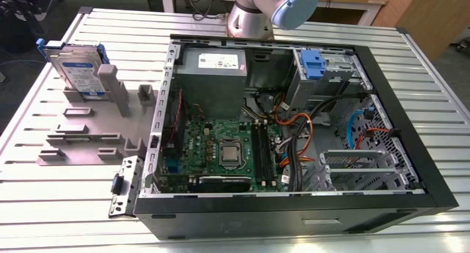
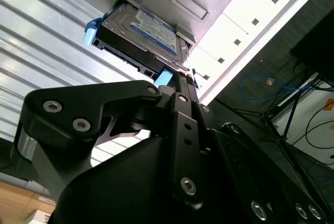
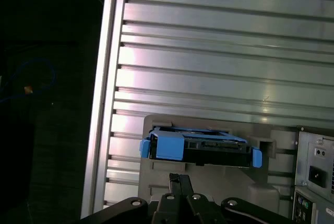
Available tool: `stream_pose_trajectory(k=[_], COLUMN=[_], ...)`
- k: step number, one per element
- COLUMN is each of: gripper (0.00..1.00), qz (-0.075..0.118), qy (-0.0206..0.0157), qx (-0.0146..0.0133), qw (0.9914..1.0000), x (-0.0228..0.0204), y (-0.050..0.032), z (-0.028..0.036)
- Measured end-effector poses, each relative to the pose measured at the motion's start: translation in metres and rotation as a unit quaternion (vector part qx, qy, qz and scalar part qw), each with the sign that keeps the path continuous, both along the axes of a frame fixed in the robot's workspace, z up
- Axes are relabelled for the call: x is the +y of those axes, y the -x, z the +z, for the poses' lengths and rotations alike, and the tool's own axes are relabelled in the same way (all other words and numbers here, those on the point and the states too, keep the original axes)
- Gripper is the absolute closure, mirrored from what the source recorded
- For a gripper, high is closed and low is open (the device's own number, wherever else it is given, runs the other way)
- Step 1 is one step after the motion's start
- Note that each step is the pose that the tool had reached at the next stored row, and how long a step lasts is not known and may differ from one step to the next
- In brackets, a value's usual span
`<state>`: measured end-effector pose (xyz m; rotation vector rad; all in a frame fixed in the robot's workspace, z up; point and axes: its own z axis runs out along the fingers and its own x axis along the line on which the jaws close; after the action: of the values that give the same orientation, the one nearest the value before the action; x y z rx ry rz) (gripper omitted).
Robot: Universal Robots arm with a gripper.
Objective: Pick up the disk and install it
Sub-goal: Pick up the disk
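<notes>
Looking across the ribbed tabletop, you are seeing the open computer case sitting at the exterior view's right and the grey holder block lying at that view's left. The disk is standing on edge in that block, open room above. In the first wrist view the end effector is hanging over the disk's thin edge, apart, fingers closed on nothing.
</notes>
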<state>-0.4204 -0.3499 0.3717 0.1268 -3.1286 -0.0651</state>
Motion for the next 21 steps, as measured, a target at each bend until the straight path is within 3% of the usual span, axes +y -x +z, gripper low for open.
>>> stream_pose_trajectory(k=[13, 21], gripper=[0.89, 0.89], qz=[0.001, 0.015], qy=[0.0, 0.0], qx=[0.0, 0.0], qw=[1.0, 0.99989], x=[0.0, 0.0], y=[0.0, 0.0], z=[0.0, 0.0])
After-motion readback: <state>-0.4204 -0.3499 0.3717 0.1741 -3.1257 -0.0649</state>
